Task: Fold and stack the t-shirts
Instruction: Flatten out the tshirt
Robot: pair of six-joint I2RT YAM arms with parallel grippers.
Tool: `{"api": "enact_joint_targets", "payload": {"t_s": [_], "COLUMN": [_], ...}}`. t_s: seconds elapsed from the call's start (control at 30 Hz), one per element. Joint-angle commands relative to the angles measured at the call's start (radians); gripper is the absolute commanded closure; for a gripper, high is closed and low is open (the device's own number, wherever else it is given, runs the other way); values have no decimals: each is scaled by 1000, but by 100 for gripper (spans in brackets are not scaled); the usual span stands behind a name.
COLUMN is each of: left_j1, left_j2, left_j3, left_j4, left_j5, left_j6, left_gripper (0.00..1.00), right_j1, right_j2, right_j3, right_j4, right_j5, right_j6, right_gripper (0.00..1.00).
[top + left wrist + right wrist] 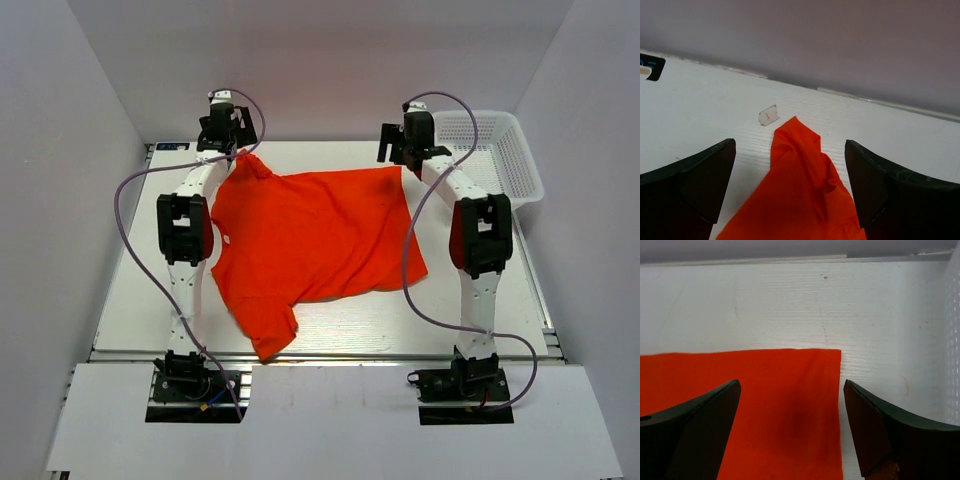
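The orange-red t-shirt [310, 240] lies spread on the white table, a sleeve hanging toward the near edge. My left gripper [226, 130] is open above the shirt's far left corner; in the left wrist view a twisted tip of fabric [800, 165] lies between the two dark fingers [695, 185]. My right gripper [412, 140] is open above the far right corner; the right wrist view shows the flat hemmed corner [805, 395] between its fingers [880, 435]. Neither gripper holds cloth.
A white mesh basket [520, 165] stands at the far right of the table, its wall showing in the right wrist view [954, 340]. A small scrap of tape [768, 115] lies near the back wall. Purple cables loop beside both arms.
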Motion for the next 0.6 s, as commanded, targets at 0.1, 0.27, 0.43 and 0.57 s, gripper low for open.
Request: {"api": "enact_joint_targets", "payload": {"t_s": [0.1,0.27,0.43,0.57], "left_j1": [21,-6,-17,-49], "left_j2": [-169,-525,-792,-932], "left_j3": [-61,-430,-815,-1094], "left_j4": [-114,-147,-86,-11], "left_j5": [18,53,308,484], "left_j6": [-18,-78,-188,-259], "left_gripper": [0,0,0,0], "right_j1": [5,16,19,17], "right_j2": [-220,-548,-776,-965], "right_j3": [-115,-512,-797,-1011], "right_j4": [-19,32,-49,-144], "right_j5": [-182,-210,-151,-144], "right_j6": [-17,34,129,178], "right_gripper": [10,10,10,10]}}
